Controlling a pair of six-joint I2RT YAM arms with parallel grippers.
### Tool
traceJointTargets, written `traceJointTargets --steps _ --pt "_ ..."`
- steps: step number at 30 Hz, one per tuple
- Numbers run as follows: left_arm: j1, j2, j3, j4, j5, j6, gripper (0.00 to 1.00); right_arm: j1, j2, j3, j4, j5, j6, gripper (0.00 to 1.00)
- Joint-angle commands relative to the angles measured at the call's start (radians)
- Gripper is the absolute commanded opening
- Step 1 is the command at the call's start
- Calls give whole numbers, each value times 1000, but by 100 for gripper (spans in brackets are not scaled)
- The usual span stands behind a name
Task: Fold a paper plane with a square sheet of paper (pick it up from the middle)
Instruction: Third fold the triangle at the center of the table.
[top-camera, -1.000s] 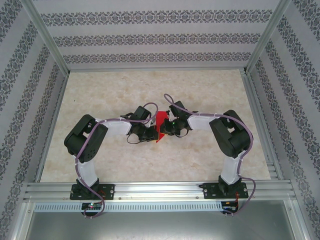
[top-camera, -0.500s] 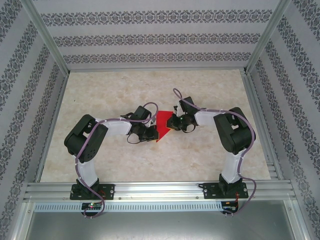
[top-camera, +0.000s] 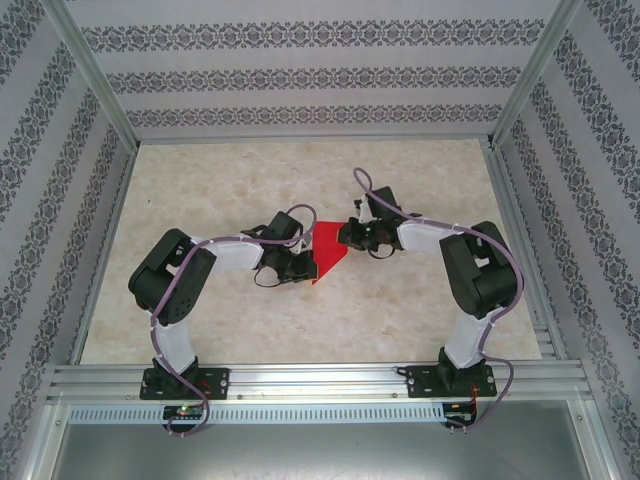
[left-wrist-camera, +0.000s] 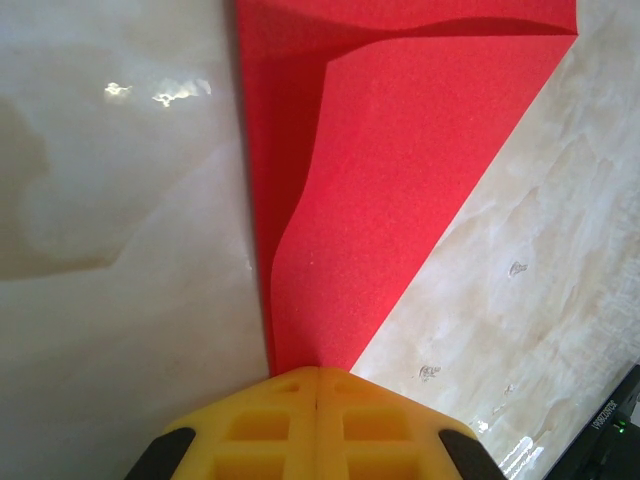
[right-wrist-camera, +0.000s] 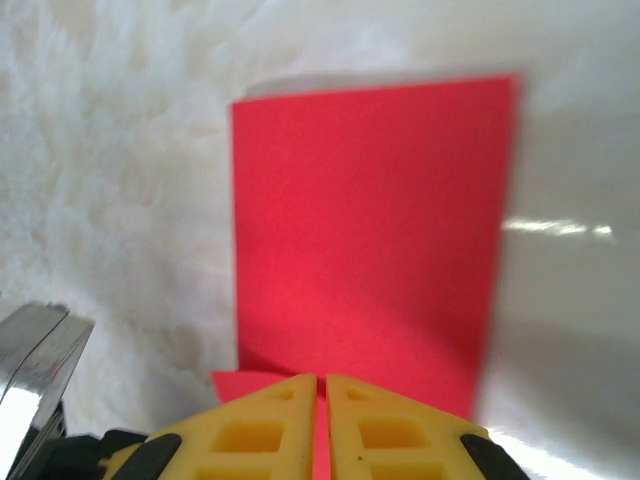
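Left hand (left-wrist-camera: 318, 372) and right hand (right-wrist-camera: 322, 380) pinch the plain red paper (left-wrist-camera: 400, 180).

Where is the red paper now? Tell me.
In the top view the red paper is mid-table, partly folded, between the tools: left tool pinching its near-left side, right tool at its far-right edge.

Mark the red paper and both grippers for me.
red paper (top-camera: 326, 255), top external view, middle of its visible red face.
left gripper (left-wrist-camera: 318, 385), left wrist view, seam between its closed yellow fingertips.
right gripper (right-wrist-camera: 322, 392), right wrist view, between its yellow fingertips.
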Motion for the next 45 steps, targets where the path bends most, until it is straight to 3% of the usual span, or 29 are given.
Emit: traceJointTargets --steps 1,7,20,35,45 --pt "-11 47 -18 -106 -92 2 3 58 5 -36 39 -18 49 12" --pt "-10 29 -11 -97 -90 11 3 95 65 -35 50 -38 91 10" --pt "-10 -60 21 123 21 93 9 86 113 -24 -19 -5 72 8" --pt "-22 51 25 73 27 105 9 86 151 -10 -55 2 90 8" --pt "-49 2 -44 -51 -1 155 9 86 185 -8 -106 44 109 8"
